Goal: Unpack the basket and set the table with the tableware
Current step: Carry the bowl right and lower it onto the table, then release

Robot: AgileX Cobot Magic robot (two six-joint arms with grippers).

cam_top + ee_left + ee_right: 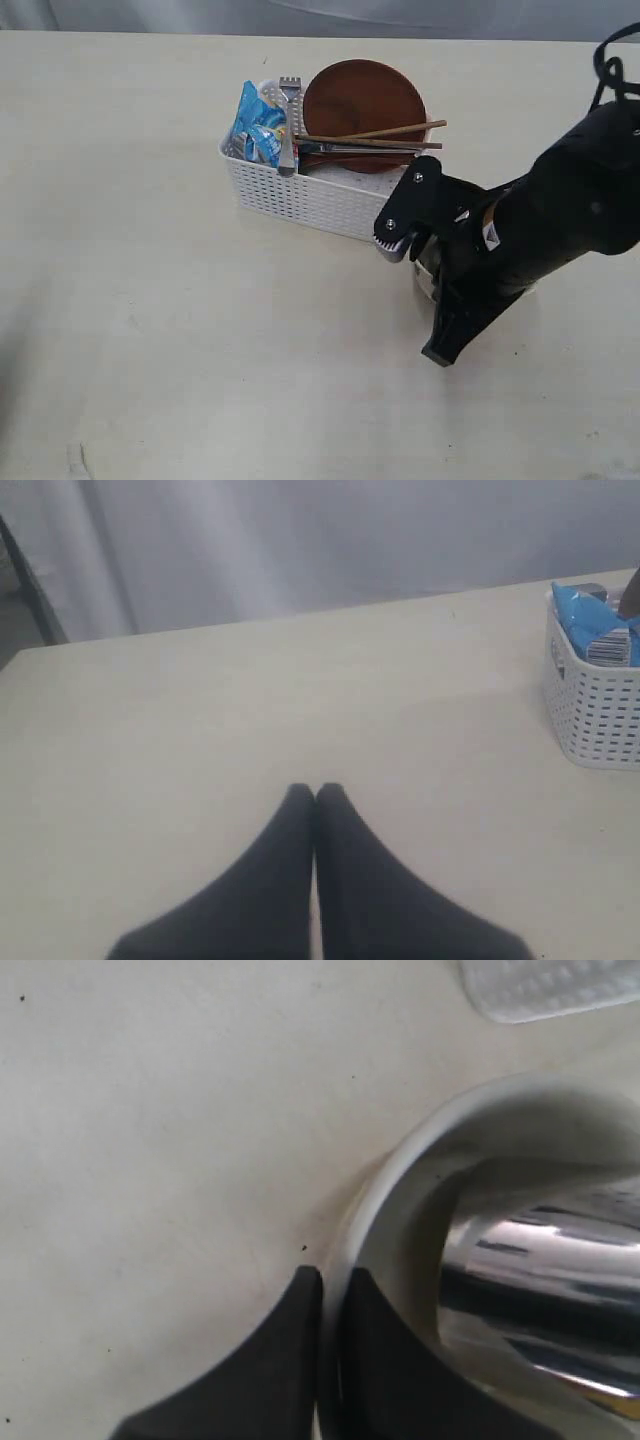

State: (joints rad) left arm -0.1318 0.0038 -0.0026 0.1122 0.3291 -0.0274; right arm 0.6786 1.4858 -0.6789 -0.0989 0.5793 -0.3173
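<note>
Pinching the rim of the bowl (cup inside), the right hand is closed.

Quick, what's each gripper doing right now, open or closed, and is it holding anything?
Left gripper: closed, holding nothing.
Right gripper: closed on the rim of the off-white bowl, which has the steel cup inside.
</note>
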